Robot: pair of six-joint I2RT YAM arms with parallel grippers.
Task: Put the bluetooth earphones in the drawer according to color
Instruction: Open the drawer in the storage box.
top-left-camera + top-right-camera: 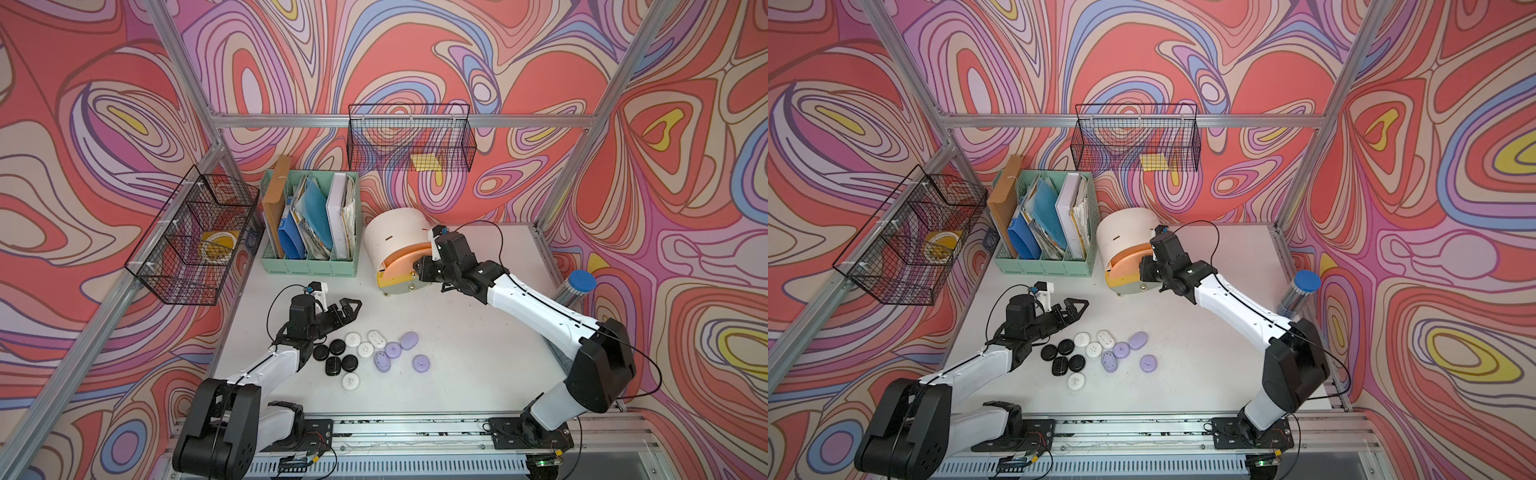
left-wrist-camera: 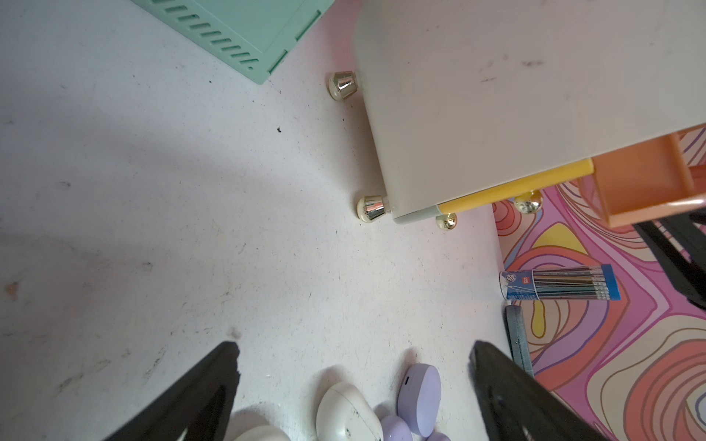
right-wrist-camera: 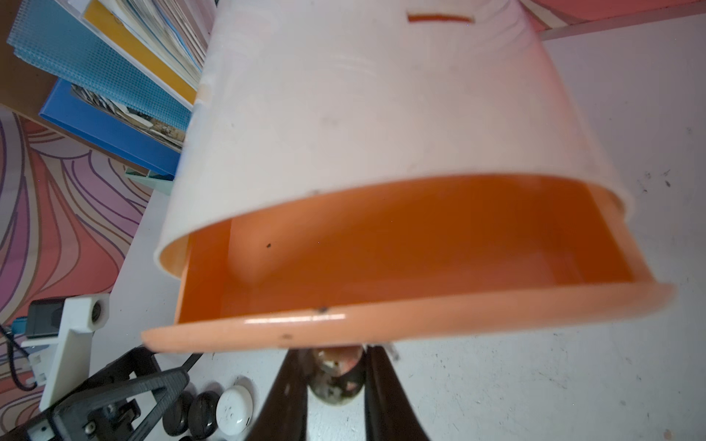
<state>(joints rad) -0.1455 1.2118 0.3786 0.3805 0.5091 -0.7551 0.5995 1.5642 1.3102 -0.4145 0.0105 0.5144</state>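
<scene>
Top views both show twelve earphones (image 1: 365, 349) loose on the table (image 1: 478, 332) toward its front left. Four black lie nearest the left arm, four white in the middle and four lilac to the right. Most touch or sit just beside a neighbour; one white and one lilac lie a little apart. Whether more lie under the left wrist cannot be told. In the left wrist view only a few white and lilac cases show, cut off by the frame edge. The chest (image 1: 395, 237) stands behind them, well apart, beside the file holder (image 1: 309, 266). Its peach drawer (image 3: 401, 259) stands partway out, the rear of it hidden under the white shell. In the right wrist view the right gripper (image 3: 335, 357) pinches that drawer's gold knob (image 3: 336, 382), one finger on each side; the knob is blurred. In the top views this gripper hides the knob and part of the two lower fronts. The right arm reaches from the front right base diagonally to the chest front. The left gripper (image 1: 355, 311) is spread wide, holding nothing, just behind the earphones; it is clear of the table. Its forearm runs low from the front left base. A pencil tube (image 1: 577, 286) is at the table's right edge.
</scene>
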